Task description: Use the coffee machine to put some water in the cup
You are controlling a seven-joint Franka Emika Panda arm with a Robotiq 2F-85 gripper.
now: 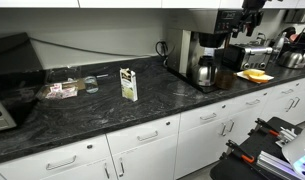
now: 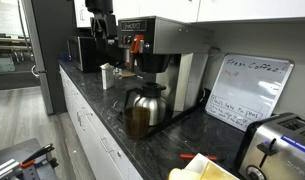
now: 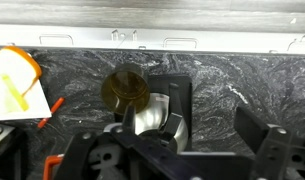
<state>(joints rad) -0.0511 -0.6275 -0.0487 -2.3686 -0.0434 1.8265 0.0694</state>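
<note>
The black and steel coffee machine (image 1: 207, 45) stands on the dark stone counter, and it also shows in an exterior view (image 2: 152, 45). A steel carafe (image 1: 204, 72) sits on its plate, also seen in the wrist view (image 3: 152, 118). A brown translucent cup (image 3: 124, 88) stands on the counter beside the carafe, seen from above. My gripper (image 3: 207, 100) hangs open and empty above the counter, over the cup and carafe. In both exterior views the gripper (image 1: 250, 18) (image 2: 109, 45) is high, beside the machine's upper part.
A small carton (image 1: 128, 83) and a glass jar (image 1: 90, 84) stand on the counter's middle. A yellow item (image 1: 254, 75) lies beyond the machine. A whiteboard (image 2: 247, 90) and a toaster (image 2: 277, 145) stand on the machine's other side. Wall cabinets hang overhead.
</note>
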